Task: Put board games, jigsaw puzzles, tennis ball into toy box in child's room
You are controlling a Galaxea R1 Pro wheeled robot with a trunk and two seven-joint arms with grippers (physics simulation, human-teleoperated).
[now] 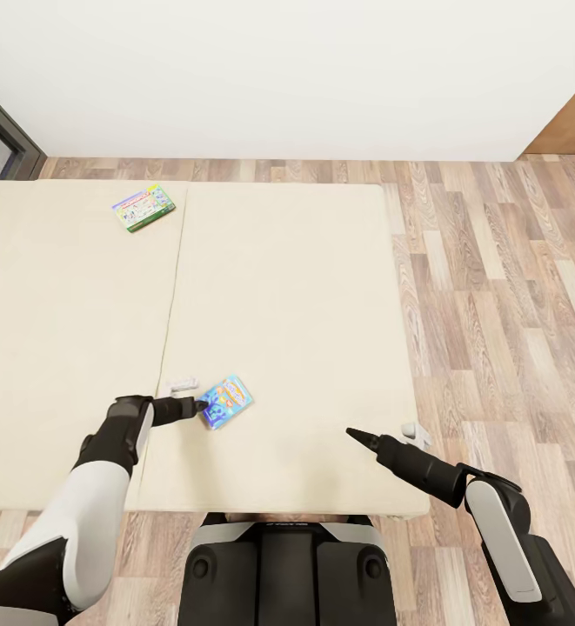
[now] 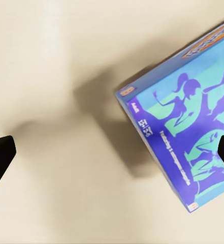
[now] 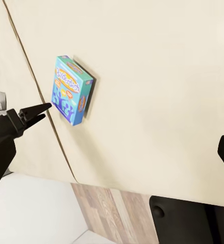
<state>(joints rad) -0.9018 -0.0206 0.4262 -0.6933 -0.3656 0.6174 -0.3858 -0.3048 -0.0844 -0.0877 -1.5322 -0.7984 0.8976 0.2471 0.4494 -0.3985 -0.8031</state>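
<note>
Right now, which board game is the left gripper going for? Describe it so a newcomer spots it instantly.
Start at the bed with its two cream mattresses. On the right-hand mattress, near the seam and close to the robot, lies the blue board game, with the left gripper at its edge. The other game, white-green-yellow, lies far off toward the wall.

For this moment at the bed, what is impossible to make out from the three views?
- Blue board game: in the left wrist view its far side is cut off by the picture's edge.
- Green board game: head view, lid print too small to read.
- Left hand: head view, whether a finger touches the blue box is unclear.
- Right hand: head view, too small to judge its opening.
</note>
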